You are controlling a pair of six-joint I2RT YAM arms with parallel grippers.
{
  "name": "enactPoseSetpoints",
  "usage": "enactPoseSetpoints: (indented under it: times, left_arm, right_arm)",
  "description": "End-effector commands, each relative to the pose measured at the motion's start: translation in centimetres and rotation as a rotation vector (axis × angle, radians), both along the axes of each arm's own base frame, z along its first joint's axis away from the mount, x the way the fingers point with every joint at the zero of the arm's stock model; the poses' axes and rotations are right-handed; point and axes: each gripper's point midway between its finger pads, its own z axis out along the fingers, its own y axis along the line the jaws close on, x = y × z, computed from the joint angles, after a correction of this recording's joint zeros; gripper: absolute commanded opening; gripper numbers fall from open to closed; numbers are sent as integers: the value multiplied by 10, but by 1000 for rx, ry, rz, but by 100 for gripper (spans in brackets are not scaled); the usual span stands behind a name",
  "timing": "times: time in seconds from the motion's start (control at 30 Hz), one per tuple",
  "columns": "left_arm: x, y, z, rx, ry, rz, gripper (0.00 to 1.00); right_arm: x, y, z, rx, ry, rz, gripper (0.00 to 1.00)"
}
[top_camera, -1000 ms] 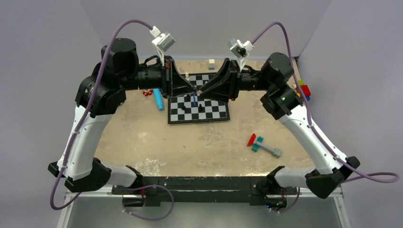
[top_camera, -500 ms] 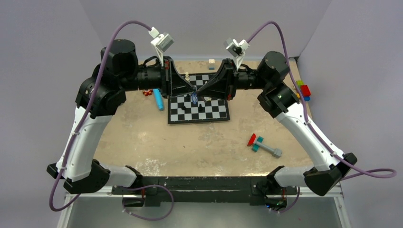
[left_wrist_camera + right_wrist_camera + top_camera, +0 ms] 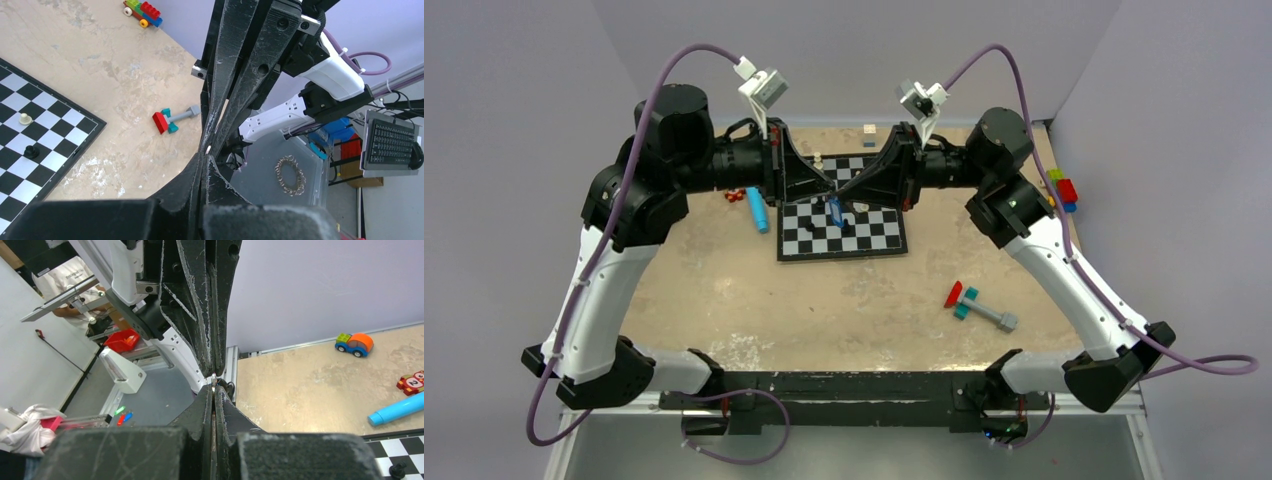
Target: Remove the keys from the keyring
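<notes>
Both grippers meet tip to tip above the chessboard (image 3: 864, 238). My left gripper (image 3: 828, 189) comes from the left and my right gripper (image 3: 845, 191) from the right. Both are shut, with a small silvery glint of the keyring pinched between the tips, seen in the left wrist view (image 3: 208, 148) and the right wrist view (image 3: 213, 378). The key (image 3: 835, 212), with a bright blue head, hangs tilted just below the joined tips. The left gripper's tips (image 3: 205, 156) and the right gripper's tips (image 3: 213, 390) show no gap. Most of the ring is hidden.
Chess pieces (image 3: 847, 228) stand on the board. A light-blue cylinder (image 3: 756, 209) and small red pieces (image 3: 735, 195) lie to its left. A red-teal-grey toy (image 3: 979, 306) lies at the front right. Coloured blocks (image 3: 1061, 190) sit at the right edge, a grey cube (image 3: 869, 130) at the back.
The right gripper has shifted slightly left and up against the left one. The blue key under the tips has swung and now hangs tilted.
</notes>
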Motion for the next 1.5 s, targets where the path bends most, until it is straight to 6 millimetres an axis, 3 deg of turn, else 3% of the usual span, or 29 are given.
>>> enactPoseSetpoints:
  times: [0.0, 0.2, 0.53, 0.73, 0.9, 1.0, 1.27, 1.47]
  left_arm:
    - [0, 8, 29, -69, -74, 63, 0]
    - [11, 12, 41, -130, -20, 166, 0]
    - [23, 24, 41, -295, 115, 341, 0]
    - [15, 12, 38, -245, 81, 232, 1]
    - [5, 6, 35, -131, 28, 122, 31]
    - [-1, 2, 33, -75, 9, 46, 39]
    - [-9, 3, 17, 36, -60, -64, 42]
    - [-8, 2, -5, 97, -21, -90, 33]
  right_arm:
    - [-10, -5, 19, 40, -58, 4, 0]
    - [-10, -6, 21, 46, -63, 1, 0]
    - [-9, -5, 27, 62, -73, -11, 1]
    - [-10, -6, 27, 65, -76, -7, 0]
    - [-12, -7, 23, 49, -70, -1, 0]
    - [-12, -8, 20, 34, -72, -4, 0]
    - [-13, -9, 12, 1, -70, -12, 0]
    - [-13, -9, 11, -3, -67, -5, 0]
